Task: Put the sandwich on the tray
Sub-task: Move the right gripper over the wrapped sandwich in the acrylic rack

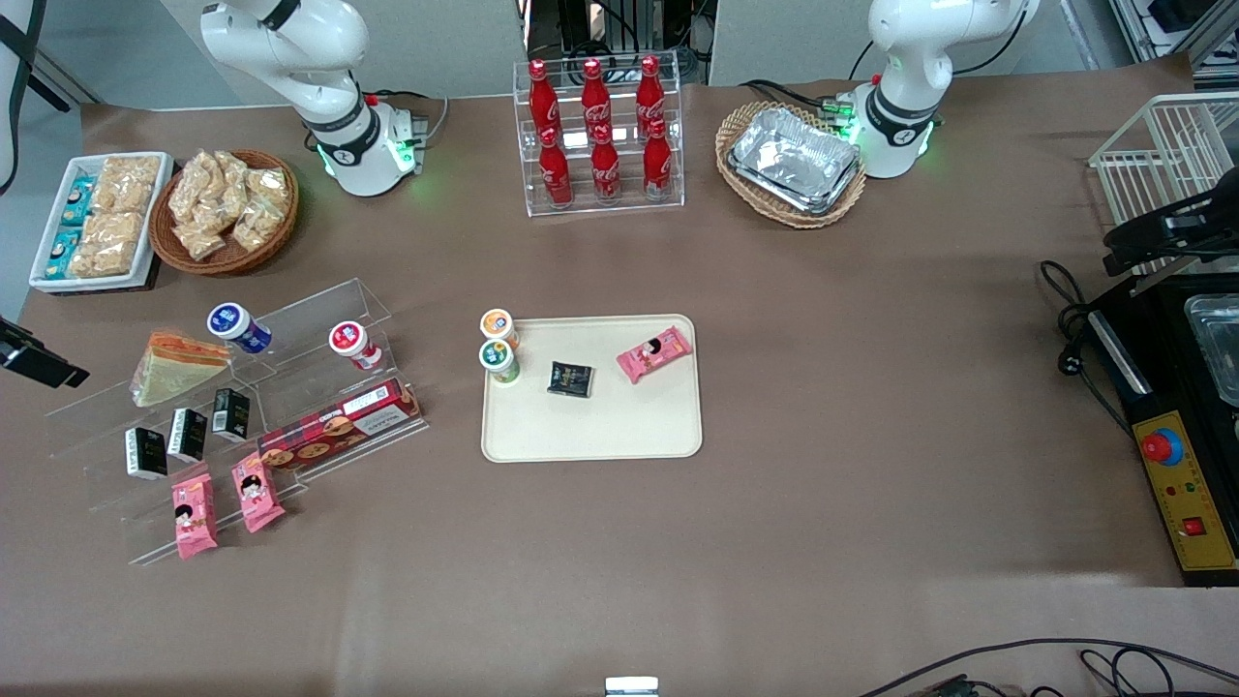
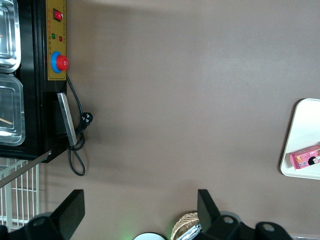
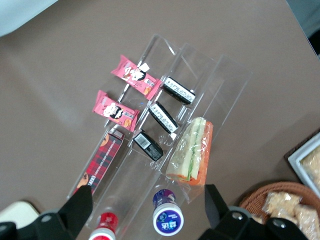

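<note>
sandwich (image 3: 192,150): just ahead of gripper (image 3: 147,202), on clear stepped rack (image 3: 200,75); tray (image 1: 590,426) well apart.
gripper: wide, empty.
handling: likely light, soft, slippery wrap; pinch gently across bread faces.

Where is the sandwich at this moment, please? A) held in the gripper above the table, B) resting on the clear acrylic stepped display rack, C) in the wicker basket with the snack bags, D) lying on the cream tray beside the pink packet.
B: the sandwich rests on the clear rack, apart from the tray, with the gripper open above it.
</note>
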You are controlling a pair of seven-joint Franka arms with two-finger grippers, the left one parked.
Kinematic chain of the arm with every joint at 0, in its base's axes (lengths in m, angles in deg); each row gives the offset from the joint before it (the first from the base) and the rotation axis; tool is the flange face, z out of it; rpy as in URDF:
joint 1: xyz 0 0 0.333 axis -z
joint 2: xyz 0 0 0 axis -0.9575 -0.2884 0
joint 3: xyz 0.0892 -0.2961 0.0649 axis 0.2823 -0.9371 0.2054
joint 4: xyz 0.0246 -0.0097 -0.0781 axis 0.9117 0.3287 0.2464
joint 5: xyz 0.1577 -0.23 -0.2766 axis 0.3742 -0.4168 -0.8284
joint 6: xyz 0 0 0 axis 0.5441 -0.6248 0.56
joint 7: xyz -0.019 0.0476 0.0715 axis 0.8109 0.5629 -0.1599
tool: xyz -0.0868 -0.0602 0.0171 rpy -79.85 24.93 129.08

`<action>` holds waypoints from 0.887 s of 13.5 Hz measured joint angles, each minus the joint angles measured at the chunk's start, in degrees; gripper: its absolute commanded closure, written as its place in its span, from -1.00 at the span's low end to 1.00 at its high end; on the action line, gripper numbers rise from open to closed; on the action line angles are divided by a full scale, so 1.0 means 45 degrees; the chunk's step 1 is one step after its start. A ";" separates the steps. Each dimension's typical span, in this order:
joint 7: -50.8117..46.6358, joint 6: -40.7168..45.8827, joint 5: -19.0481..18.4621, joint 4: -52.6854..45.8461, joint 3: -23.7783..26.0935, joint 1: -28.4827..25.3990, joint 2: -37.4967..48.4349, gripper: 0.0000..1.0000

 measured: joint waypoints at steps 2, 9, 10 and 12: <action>-0.1242 0.0058 -0.0016 0.0000 0.0002 0.0000 -0.0001 -1.00; -0.4183 0.0619 -0.0018 0.0000 -0.0409 0.0242 -0.0074 -1.00; -0.4251 0.0736 -0.0018 0.0000 -0.0431 0.0396 -0.0106 -1.00; -0.4332 0.1195 -0.0018 0.0000 -0.0464 0.0730 -0.0142 -1.00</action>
